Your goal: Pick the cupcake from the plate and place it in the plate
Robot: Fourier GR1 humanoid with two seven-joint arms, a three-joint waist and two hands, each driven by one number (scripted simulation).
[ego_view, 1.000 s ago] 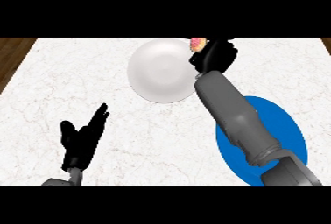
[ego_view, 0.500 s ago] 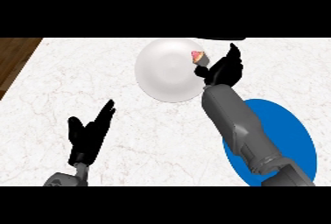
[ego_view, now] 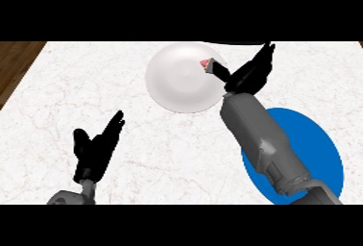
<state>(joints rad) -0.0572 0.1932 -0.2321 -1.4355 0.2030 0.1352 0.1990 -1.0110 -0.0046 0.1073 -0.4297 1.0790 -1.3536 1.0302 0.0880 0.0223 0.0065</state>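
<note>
Right robot hand (ego_view: 248, 77) released, fingers straight; small pink-topped cupcake (ego_view: 207, 63) just left of thumb, on right side of round white plate (ego_view: 177, 89). Round blue plate (ego_view: 319, 146) beside forearm. Left robot hand (ego_view: 92, 151) at lower left, open.

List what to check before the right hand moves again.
1. Cupcake on the white plate, near its right rim: ok.
2. Cupcake upright: cannot tell, too small to judge.
3. Right hand open, fingers straight: ok.
4. Right hand's thumb apart from the cupcake: cannot tell; they seem to meet.
5. Left hand open at the lower left, apart from the white plate and the blue plate: ok.
</note>
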